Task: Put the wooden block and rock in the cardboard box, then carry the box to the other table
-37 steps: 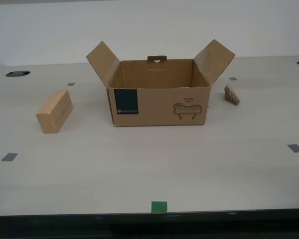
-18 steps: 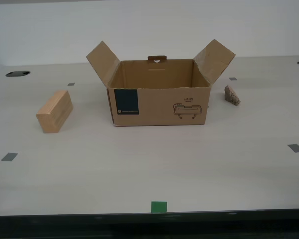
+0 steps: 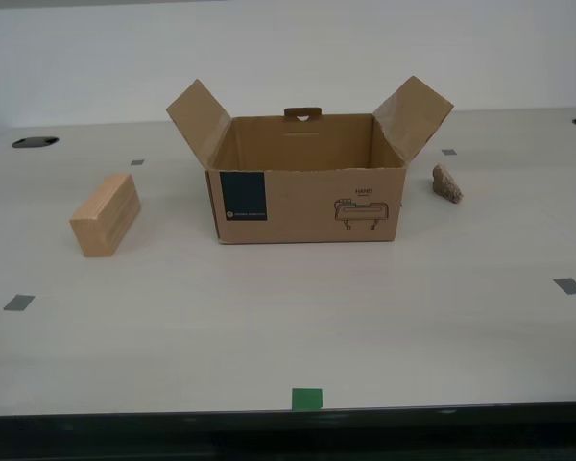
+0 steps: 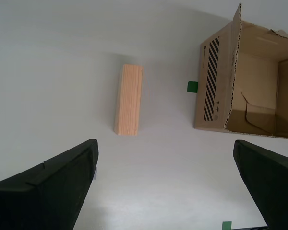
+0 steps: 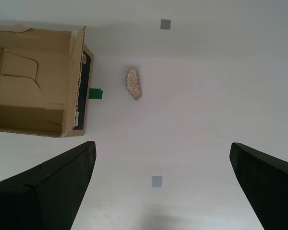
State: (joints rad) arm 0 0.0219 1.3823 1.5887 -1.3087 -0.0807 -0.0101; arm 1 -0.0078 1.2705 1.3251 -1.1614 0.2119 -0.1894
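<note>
Plainly nothing is loaded yet: the light tan rectangular wooden block [image 3: 106, 214] lies on the smooth off-white desk [image 3: 288, 317], well apart from the brown corrugated cardboard box [image 3: 305, 192] towards the exterior view's left, and the small lumpy grey-brown rock [image 3: 447, 182] sits just beside the box on the exterior view's right. The box stands upright, flaps spread, interior bare as far as I can see. My second gripper [image 4: 165, 184] hangs above the block with jaws spread wide and empty; my first gripper [image 5: 163, 184] hangs likewise over the rock, also wide and empty. Judging by this, the picking step is only beginning: each gripper must descend, straddle its object and close.
</note>
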